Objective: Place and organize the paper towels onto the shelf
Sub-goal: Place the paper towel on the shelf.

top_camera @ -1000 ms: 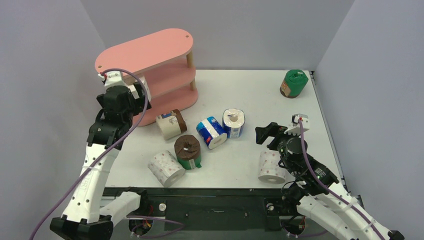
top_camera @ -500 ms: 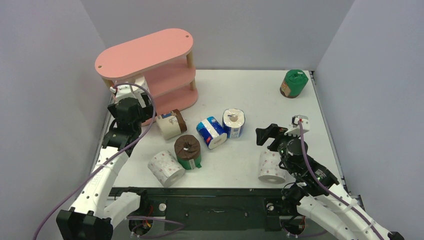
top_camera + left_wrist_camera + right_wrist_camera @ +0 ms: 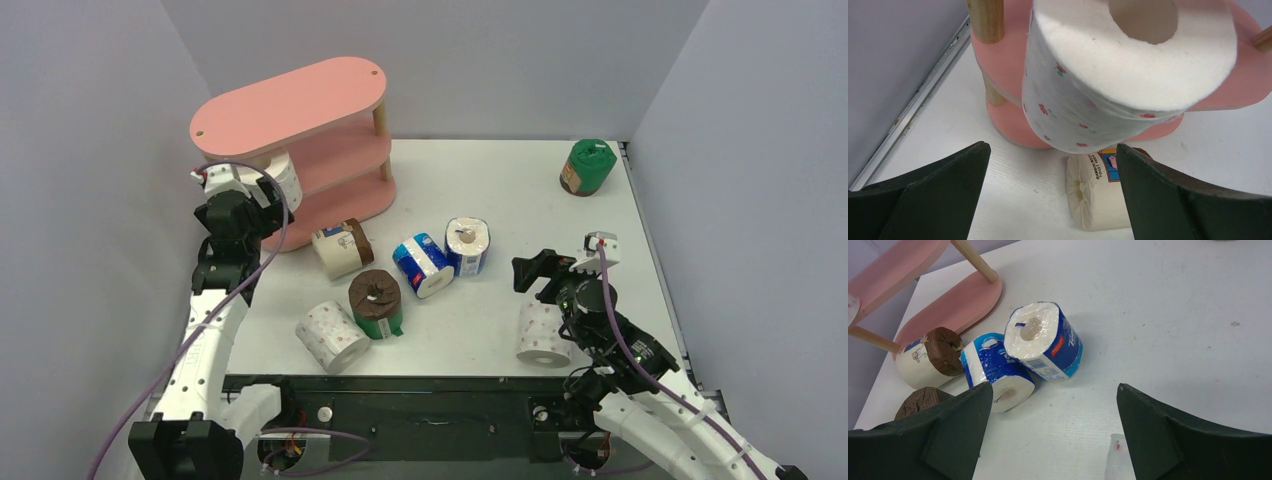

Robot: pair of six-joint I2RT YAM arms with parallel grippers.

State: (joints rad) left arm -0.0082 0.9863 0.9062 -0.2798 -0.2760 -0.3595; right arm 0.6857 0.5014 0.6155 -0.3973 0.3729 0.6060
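Observation:
The pink shelf stands at the back left. One white pink-dotted paper towel roll sits on its middle tier at the left end, overhanging the edge. My left gripper hangs open just in front of it, nothing between its fingers. Loose on the table lie a beige roll, a brown-and-green roll, a dotted roll and two blue rolls. My right gripper is open and empty above the table, a dotted roll beside its arm.
A green-wrapped roll stands alone at the far right corner. Grey walls close in the table on the left, back and right. In the left wrist view the beige roll lies below the shelf's front edge.
My left arm has moved down a little, its gripper still close to the dotted roll on the middle tier. The right arm has hardly moved.

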